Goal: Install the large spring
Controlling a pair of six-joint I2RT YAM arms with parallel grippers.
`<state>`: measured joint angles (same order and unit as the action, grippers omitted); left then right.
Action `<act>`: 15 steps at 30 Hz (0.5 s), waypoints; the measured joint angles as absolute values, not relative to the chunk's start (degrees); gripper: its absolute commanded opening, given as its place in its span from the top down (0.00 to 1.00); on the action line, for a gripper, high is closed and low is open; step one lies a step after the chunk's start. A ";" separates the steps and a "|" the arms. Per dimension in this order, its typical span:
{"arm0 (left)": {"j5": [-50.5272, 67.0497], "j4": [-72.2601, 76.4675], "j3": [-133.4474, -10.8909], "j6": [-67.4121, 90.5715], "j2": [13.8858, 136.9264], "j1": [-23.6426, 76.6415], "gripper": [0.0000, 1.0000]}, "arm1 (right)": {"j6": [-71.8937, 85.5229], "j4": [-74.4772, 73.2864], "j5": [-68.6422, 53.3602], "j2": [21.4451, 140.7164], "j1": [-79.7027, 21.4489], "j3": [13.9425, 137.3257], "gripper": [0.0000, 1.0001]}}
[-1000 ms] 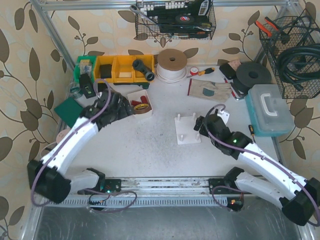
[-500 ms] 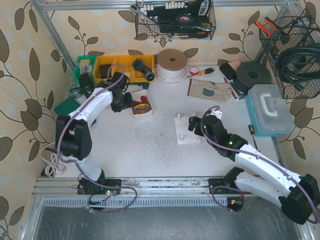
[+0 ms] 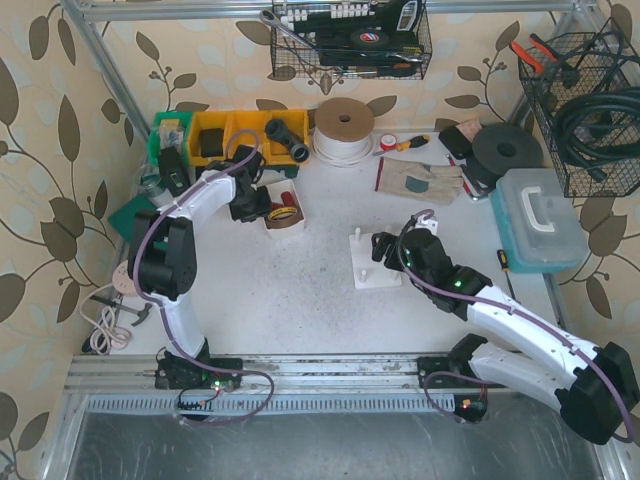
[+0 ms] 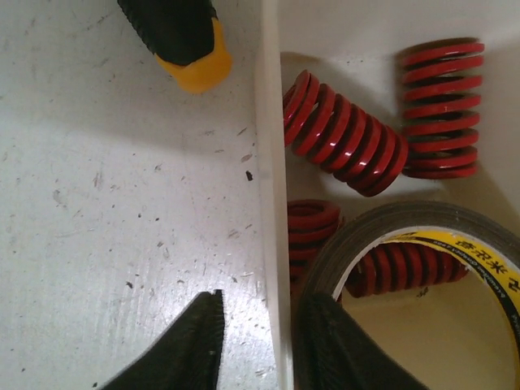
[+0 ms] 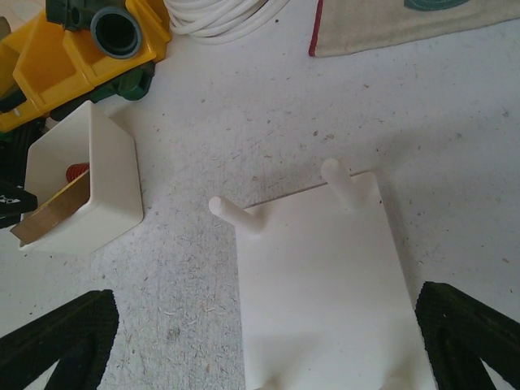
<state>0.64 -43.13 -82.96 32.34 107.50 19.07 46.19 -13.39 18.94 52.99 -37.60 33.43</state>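
Several red springs [image 4: 345, 134] lie in a small white box [image 3: 283, 205] together with a roll of tape [image 4: 406, 236]; I cannot tell which one is the large spring. My left gripper [image 4: 260, 325] straddles the box's left wall [image 4: 272, 162]. One finger [image 4: 195, 341] is outside, a little apart from the wall, and the other is inside against the tape roll, so the jaws stand narrow but not closed. My right gripper [image 5: 264, 333] hangs wide open over the white peg plate [image 5: 325, 276], whose two far pegs [image 5: 236, 215] stand bare.
Yellow and green bins [image 3: 230, 135] with a pipe fitting stand behind the box, next to a white cord coil [image 3: 343, 128]. A glove [image 3: 420, 180], black discs [image 3: 505, 150] and a teal case [image 3: 540, 220] fill the back right. A black, yellow-tipped handle [image 4: 183, 36] lies just outside the box.
My left jaws have narrowed from wide open to a small gap around the box wall, and the left arm has folded up. The right gripper crept left, closer over the peg plate.
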 measured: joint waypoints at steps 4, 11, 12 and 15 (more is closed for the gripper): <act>0.56 -42.06 -83.46 31.22 108.57 19.07 0.84 | 46.22 -13.02 18.81 53.01 -37.60 33.43 0.02; 0.21 -41.71 -83.57 29.41 108.64 19.07 1.00 | 46.24 -12.80 18.79 53.23 -37.60 33.43 0.02; 0.19 -41.71 -83.57 29.30 108.64 19.07 1.00 | 46.24 -12.82 18.79 53.28 -37.60 33.43 0.02; 0.14 -41.71 -83.53 28.93 108.53 19.07 1.00 | 46.24 -12.82 18.79 53.32 -37.60 33.43 0.02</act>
